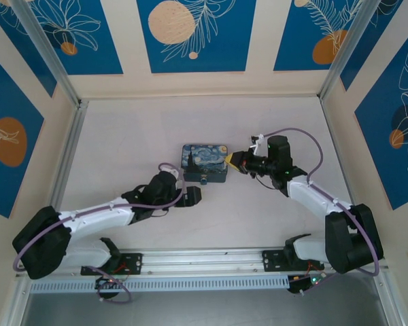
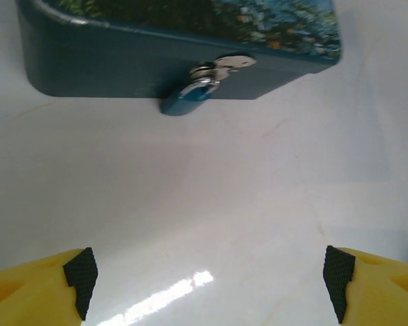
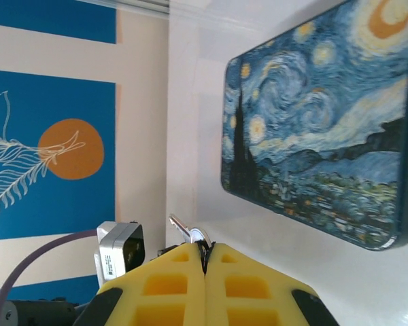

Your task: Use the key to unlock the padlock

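The tiny blue padlock (image 2: 185, 100) hangs by its silvery shackle from the metal hasp (image 2: 226, 63) on the front wall of the Starry Night box (image 2: 122, 64); from above the padlock (image 1: 204, 180) is a dark speck at the box's near edge. My left gripper (image 2: 209, 288) is open and hovers low over the table a short way in front of the padlock, its black pads (image 2: 81, 280) wide apart. By the box's right end, my right gripper (image 3: 205, 252) is shut on the key (image 3: 189, 233), whose silvery blade pokes out past the yellow fingers (image 3: 170, 285).
The box (image 1: 204, 163) lies mid-table between both grippers, left gripper (image 1: 194, 195) at its front and right gripper (image 1: 232, 160) at its right. Blue and cream patterned walls (image 1: 190, 34) close in the white table (image 1: 122, 136). A silver rail (image 1: 197, 258) runs along the near edge.
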`<move>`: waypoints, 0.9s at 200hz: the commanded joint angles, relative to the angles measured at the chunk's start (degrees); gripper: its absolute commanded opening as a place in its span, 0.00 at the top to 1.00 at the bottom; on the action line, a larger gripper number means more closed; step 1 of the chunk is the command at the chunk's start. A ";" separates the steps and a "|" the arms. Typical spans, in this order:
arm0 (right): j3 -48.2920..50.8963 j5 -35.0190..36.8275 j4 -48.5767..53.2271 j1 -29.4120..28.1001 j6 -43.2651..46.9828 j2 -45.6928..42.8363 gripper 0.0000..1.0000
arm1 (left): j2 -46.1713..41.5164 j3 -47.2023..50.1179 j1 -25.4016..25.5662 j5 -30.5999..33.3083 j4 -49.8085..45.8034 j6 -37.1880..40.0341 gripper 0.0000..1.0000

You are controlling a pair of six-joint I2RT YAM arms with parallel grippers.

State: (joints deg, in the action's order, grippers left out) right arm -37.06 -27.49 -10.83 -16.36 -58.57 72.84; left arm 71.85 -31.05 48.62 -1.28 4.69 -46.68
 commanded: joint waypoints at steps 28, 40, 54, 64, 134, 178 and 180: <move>-2.13 1.35 0.99 -0.46 -0.89 3.70 1.00 | 9.69 -1.79 0.60 0.31 15.01 9.20 0.17; -2.52 1.75 0.90 -0.67 -1.23 4.45 1.00 | 11.84 -1.76 0.60 0.73 18.22 10.45 0.19; -2.42 2.39 0.40 -0.78 -1.88 4.93 1.00 | 13.98 -1.30 0.60 1.45 22.41 11.87 0.22; -2.34 2.90 -0.11 -0.80 -2.37 5.29 1.00 | 15.41 -1.00 0.55 2.24 25.09 13.20 0.23; -4.78 4.21 -2.36 -0.83 -4.37 9.06 1.00 | 26.35 -2.50 0.61 3.65 37.09 19.61 0.32; -8.65 3.41 -3.05 -0.85 -4.01 14.21 1.00 | 30.81 -4.93 0.61 3.58 38.60 21.76 0.33; -8.76 3.36 -3.12 -0.80 -4.01 14.47 1.00 | 30.96 -5.02 0.60 3.57 38.67 21.79 0.33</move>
State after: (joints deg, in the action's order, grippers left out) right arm -43.24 -23.73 -12.86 -16.91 -62.50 84.73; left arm 100.77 -33.63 48.66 1.72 39.64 -27.81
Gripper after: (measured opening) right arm 0.050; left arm 0.674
